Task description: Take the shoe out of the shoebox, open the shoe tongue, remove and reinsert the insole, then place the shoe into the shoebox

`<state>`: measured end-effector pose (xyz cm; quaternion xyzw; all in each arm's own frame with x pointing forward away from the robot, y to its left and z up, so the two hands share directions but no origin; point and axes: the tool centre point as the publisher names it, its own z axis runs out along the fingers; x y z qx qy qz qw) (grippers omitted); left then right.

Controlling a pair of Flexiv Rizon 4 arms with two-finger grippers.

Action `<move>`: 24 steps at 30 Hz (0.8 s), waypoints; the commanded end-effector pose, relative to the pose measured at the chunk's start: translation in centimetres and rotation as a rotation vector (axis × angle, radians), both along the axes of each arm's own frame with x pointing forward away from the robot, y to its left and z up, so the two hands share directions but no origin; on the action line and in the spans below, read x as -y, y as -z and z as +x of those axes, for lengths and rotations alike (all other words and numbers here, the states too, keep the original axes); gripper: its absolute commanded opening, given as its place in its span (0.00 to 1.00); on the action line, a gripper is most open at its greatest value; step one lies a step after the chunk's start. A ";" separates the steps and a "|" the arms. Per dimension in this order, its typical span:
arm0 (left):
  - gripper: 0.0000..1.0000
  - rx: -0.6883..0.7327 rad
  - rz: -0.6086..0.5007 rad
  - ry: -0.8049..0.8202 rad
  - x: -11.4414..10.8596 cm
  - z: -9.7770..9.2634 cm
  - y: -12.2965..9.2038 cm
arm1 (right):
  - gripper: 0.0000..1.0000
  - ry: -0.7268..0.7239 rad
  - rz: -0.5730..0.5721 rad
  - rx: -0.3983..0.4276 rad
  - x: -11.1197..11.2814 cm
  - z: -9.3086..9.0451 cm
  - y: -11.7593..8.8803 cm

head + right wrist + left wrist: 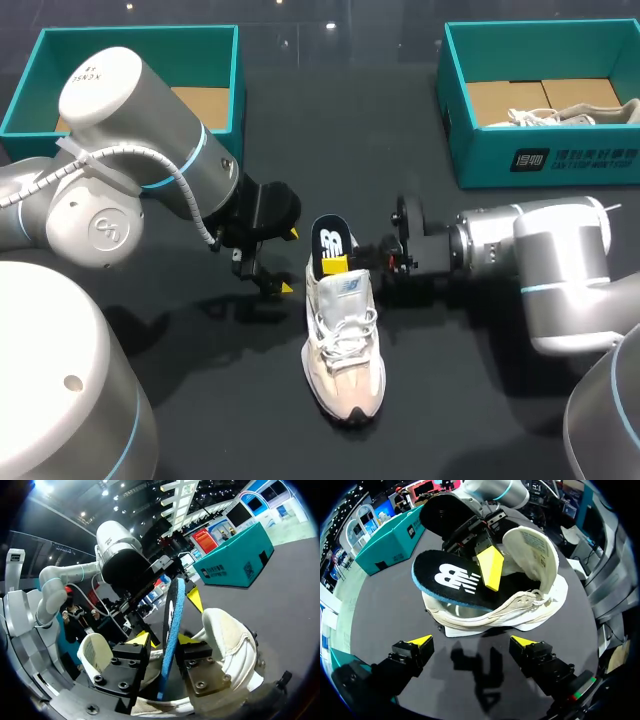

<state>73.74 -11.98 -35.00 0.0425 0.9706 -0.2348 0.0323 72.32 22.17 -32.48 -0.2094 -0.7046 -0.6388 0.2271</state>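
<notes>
A cream-white shoe (345, 350) lies on the dark table's middle, toe toward me, also seen in the left wrist view (520, 610) and under the right gripper (230, 640). A black insole (328, 240) with a blue edge sticks up out of its heel opening (450, 577). My right gripper (340, 262) reaches in from the right with the insole (172, 615) standing between its fingers (140, 640); a thin gap shows on one side, so it is open (162, 640). My left gripper (288, 260) hangs wide open just left of the shoe's heel, holding nothing (471, 642).
A teal shoebox (130, 40) with a bare cardboard floor stands at the back left. A second teal shoebox (540, 160) at the back right holds another pale shoe (570, 115). Dark tabletop (450, 400) surrounds the shoe in front.
</notes>
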 end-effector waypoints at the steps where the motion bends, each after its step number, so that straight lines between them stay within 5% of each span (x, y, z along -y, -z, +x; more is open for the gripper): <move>1: 1.00 0.002 0.000 0.000 0.0 -0.1 0.1 | 0.30 -0.001 -0.016 0.008 0.5 0.1 -0.9; 7: 1.00 0.002 0.000 0.000 0.0 -0.1 0.1 | 0.22 -0.005 -0.023 0.019 0.6 0.8 -1.4; 9: 1.00 0.002 0.000 0.000 0.0 -0.1 0.1 | 0.00 -0.008 -0.018 0.013 0.7 1.2 -1.3; 15: 1.00 0.002 0.000 0.000 0.0 -0.1 0.1 | 0.00 -0.004 0.004 -0.033 0.7 1.3 -0.1; 24: 1.00 0.002 0.000 0.000 0.0 -0.1 0.1 | 0.00 0.025 0.024 -0.110 0.6 -0.9 2.1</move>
